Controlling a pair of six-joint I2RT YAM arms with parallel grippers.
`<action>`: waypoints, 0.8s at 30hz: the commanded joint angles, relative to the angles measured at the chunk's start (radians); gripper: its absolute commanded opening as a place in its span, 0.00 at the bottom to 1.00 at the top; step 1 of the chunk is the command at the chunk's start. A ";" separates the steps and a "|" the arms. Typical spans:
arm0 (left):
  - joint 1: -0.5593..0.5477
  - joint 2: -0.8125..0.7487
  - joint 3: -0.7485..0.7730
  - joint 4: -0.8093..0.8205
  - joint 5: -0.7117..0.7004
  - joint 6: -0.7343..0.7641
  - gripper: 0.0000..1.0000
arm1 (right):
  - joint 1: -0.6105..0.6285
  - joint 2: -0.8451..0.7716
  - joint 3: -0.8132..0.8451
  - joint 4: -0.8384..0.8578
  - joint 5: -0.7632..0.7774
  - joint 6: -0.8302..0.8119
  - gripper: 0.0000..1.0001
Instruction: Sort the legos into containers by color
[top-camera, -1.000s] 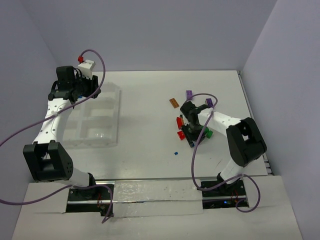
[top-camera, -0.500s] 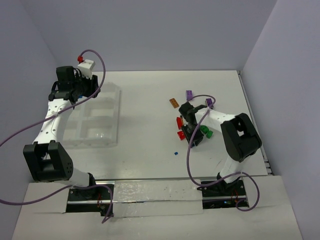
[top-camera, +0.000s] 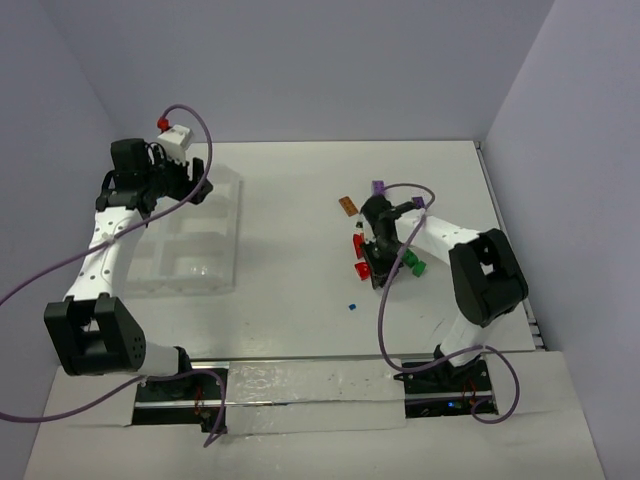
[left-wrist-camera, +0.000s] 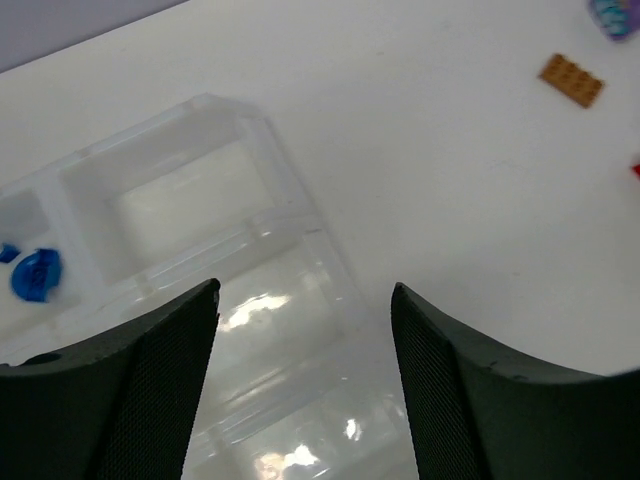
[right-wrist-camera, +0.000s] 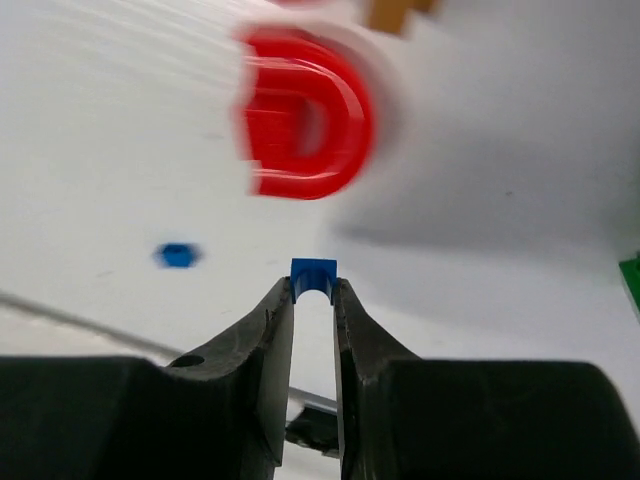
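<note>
White worktop (top-camera: 290, 200), my right claw (right-wrist-camera: 313, 292) clamped on a small blue lego (right-wrist-camera: 313, 274) at centre right overhead, red rounded lego (right-wrist-camera: 305, 125) just beyond, my left claw (left-wrist-camera: 303, 292) apart over the clear tray (left-wrist-camera: 250, 125), upper left, blue legos (left-wrist-camera: 35, 273) inside.

Left arm (top-camera: 105, 235) reaching far, left claw (left-wrist-camera: 305, 300) spread wide, right claw (right-wrist-camera: 313, 292) pointing down, pinching blue lego (right-wrist-camera: 313, 272)

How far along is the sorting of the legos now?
Done: blue pieces lie in one compartment of the tray. In hand: the right fingers pinch a small blue piece; the left fingers stand open over the tray, empty. Left: red pieces, an orange brick, purple pieces, a green piece and a tiny blue one lie on the table, unsorted.
</note>
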 joint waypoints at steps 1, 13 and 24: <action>-0.003 -0.121 -0.059 0.082 0.247 -0.020 0.77 | -0.023 -0.143 0.157 -0.013 -0.266 -0.077 0.00; -0.206 -0.206 -0.244 0.126 0.714 0.018 0.71 | -0.017 0.065 0.529 -0.397 -1.196 -0.516 0.00; -0.508 -0.106 -0.167 0.161 0.632 0.060 0.64 | 0.009 0.181 0.603 -0.605 -1.329 -0.680 0.00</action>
